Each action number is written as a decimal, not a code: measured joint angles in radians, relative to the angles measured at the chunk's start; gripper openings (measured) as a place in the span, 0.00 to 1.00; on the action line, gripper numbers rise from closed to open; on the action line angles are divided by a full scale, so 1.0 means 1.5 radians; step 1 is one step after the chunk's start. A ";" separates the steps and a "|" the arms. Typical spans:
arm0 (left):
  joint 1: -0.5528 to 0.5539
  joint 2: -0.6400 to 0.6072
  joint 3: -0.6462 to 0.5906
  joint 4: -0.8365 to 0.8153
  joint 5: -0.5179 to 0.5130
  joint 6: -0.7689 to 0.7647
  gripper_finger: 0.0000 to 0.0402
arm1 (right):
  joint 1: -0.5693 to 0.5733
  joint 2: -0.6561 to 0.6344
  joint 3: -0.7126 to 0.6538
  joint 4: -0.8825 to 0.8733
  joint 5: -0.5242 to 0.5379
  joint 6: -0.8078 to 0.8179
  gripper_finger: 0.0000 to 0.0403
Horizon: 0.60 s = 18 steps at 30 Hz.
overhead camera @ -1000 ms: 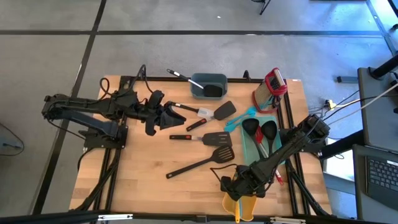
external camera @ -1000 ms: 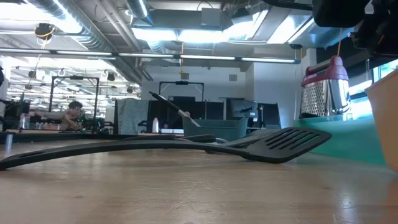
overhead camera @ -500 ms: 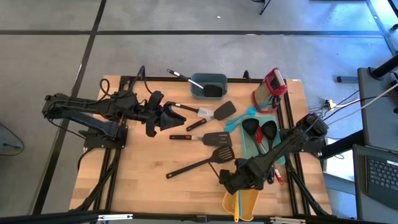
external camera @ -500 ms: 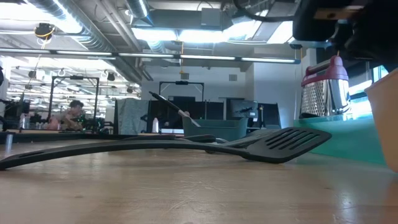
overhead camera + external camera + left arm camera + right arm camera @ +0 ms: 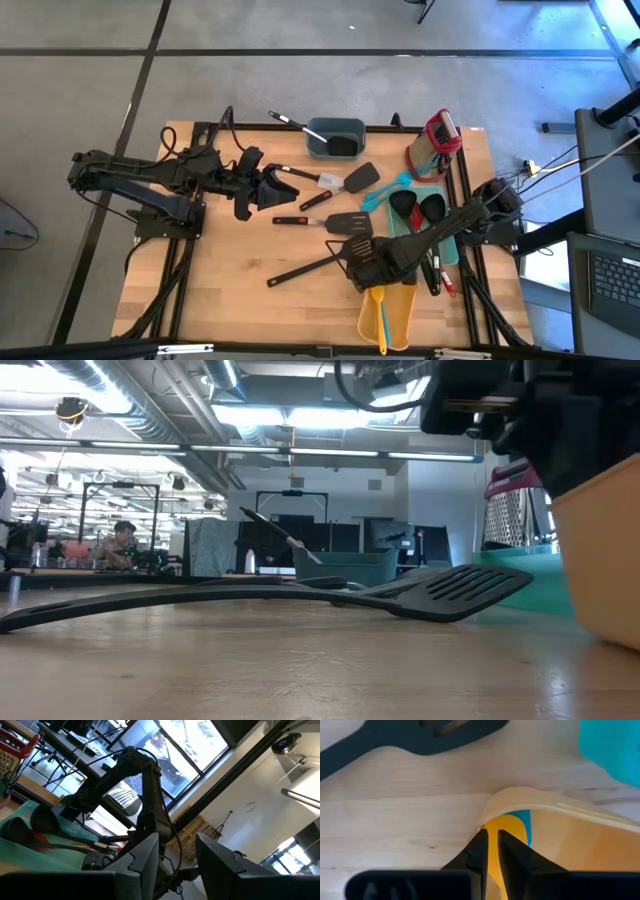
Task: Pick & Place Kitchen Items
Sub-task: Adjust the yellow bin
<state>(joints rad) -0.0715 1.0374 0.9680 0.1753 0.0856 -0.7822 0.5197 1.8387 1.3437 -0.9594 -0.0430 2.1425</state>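
Note:
A yellow tray [image 5: 408, 322] [image 5: 600, 560] stands at the table's near right. A yellow spatula [image 5: 380, 318] [image 5: 506, 826] lies in it. My right gripper [image 5: 368, 272] [image 5: 492, 832] points down at the tray's far-left corner, its fingers nearly together. A black slotted turner [image 5: 335, 260] [image 5: 450, 592] lies flat just left of it. My left gripper [image 5: 275, 190] [image 5: 177, 860] waits open and empty above the table's left middle. Two black ladles [image 5: 415, 208] lie on a teal mat [image 5: 447, 250]. My right gripper comes from above, pointing down, and is shut on the yellow tray's rim at its far-left corner [image 5: 487, 806]. The pale rim curves in under one finger [image 5: 481, 842]. The fingers themselves hide the place of contact. The tray's base stays on the table.
A second black turner [image 5: 345, 222], a white spatula [image 5: 322, 178], a black spatula [image 5: 362, 177] and a teal spatula [image 5: 385, 192] lie mid-table. A grey bin [image 5: 335, 138] and a red grater [image 5: 440, 135] stand at the far edge. Bare wood lies at the near left.
My right gripper has moved from over the yellow tray toward the table's far-left, to the tray's corner beside the slotted turner. In the low view the tray's wall now stands farther toward the table's left and shows larger.

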 joint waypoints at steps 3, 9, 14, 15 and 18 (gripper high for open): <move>0.000 0.000 0.000 0.000 0.002 0.000 0.31 | -0.003 0.000 0.000 0.015 0.012 -0.003 0.11; 0.000 0.000 0.000 0.000 0.002 0.001 0.31 | -0.013 0.000 0.000 0.043 0.018 -0.013 0.11; 0.000 0.000 0.000 0.000 0.002 0.002 0.31 | -0.023 0.000 0.000 0.086 0.046 -0.017 0.11; 0.000 0.000 0.000 0.000 0.002 0.002 0.31 | -0.025 0.001 0.000 0.092 0.046 -0.018 0.11; 0.000 0.000 0.000 0.000 0.002 0.002 0.31 | -0.033 0.014 0.001 0.114 0.046 -0.030 0.11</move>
<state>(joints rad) -0.0715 1.0374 0.9684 0.1748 0.0891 -0.7795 0.4705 1.8599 1.3445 -0.7888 0.0261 2.0970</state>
